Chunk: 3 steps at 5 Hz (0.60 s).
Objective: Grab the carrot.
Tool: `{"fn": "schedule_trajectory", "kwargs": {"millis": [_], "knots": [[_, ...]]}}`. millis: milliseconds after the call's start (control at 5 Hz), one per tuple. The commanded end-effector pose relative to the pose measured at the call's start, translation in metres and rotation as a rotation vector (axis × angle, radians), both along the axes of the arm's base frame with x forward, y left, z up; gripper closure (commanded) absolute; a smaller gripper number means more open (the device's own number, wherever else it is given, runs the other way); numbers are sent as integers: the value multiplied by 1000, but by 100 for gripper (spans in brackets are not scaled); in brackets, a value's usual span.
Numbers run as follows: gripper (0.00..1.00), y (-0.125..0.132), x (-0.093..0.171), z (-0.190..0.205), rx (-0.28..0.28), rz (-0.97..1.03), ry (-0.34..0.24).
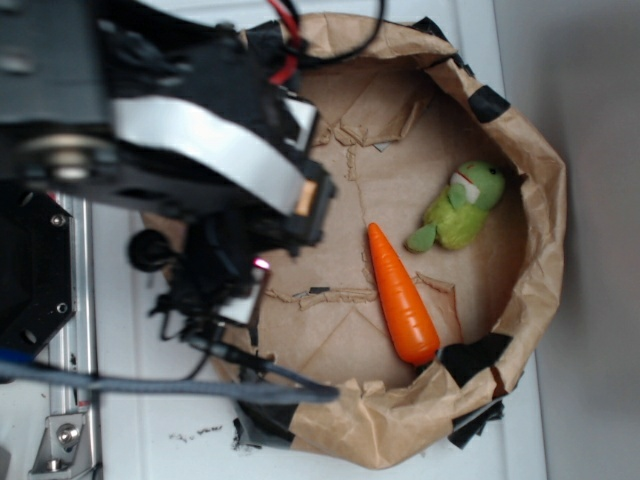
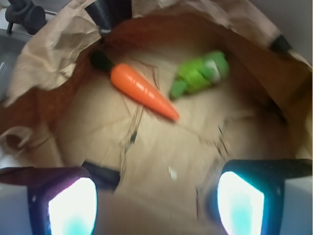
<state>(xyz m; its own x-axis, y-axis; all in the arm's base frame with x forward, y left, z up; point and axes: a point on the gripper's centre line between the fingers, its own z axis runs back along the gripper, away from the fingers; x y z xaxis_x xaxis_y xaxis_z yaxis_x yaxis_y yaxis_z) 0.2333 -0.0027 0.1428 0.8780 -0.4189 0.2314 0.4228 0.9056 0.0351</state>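
I see my gripper (image 2: 156, 200) spread apart; the glossy carrot (image 1: 402, 295) looks stiff, probably slippery, so I'd pinch mid-body.

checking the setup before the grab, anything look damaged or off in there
The brown paper lining of the bin is torn in jagged lines beside the carrot. The carrot and green plush lie intact, apart.

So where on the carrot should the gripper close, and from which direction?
Probably from above, across the carrot's thicker half. It lies flat on the paper floor, with bare paper both sides there; the green plush sits near its pointed tip. The gripper is open, not yet over it.
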Motion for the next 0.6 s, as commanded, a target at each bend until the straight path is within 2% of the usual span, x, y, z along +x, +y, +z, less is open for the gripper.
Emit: {"fn": "schedule_trajectory", "kwargs": {"millis": [0,200,400], "knots": [[0,-29,59,-27,68,-132,-52],[0,-38,75,-53,110,-163,-34],[0,-49,76,-74,110,-198,3]]}}
